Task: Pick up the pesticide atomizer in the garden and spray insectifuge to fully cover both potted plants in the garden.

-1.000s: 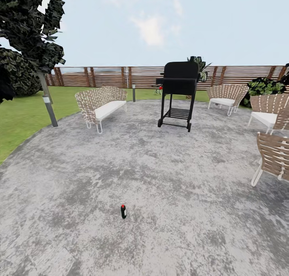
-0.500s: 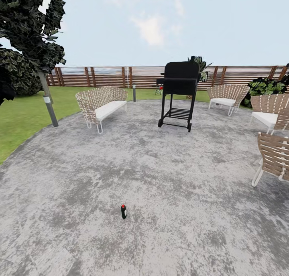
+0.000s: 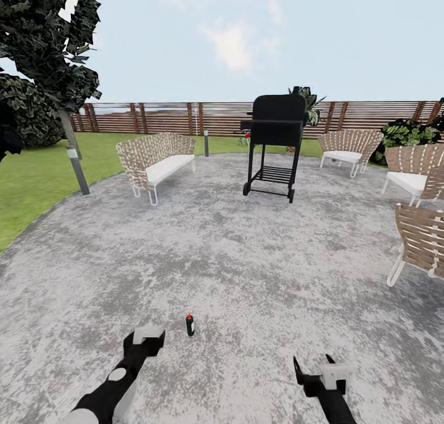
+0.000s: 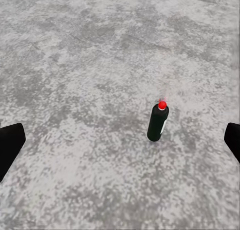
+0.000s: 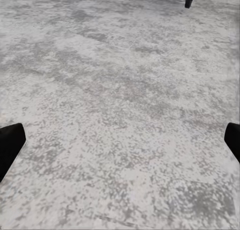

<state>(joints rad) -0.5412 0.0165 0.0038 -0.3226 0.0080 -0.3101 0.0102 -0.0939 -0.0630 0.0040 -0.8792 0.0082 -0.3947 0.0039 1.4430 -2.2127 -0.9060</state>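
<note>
While the pesticide atomizer [image 3: 190, 325] stands upright on the near paving, the empty left claw [image 3: 145, 339], wide open beside it, must next close around it.

A home garden with a patio, outdoors under a pale, lightly clouded sky [image 3: 246, 36]. Shown by a round grey paved terrace [image 3: 234, 257] bordered by green lawn [image 3: 31, 183]. Furnished for sitting out: a woven bench with a white cushion [image 3: 154, 161], several slatted and woven chairs [image 3: 422, 239] at the right, a black wheeled barbecue grill [image 3: 273, 145] at the middle. Closed off behind by a brown horizontal-slat wooden fence [image 3: 166, 117]. Planted with a dark-leaved tree [image 3: 49, 48] and bushes [image 3: 404, 134].
</note>
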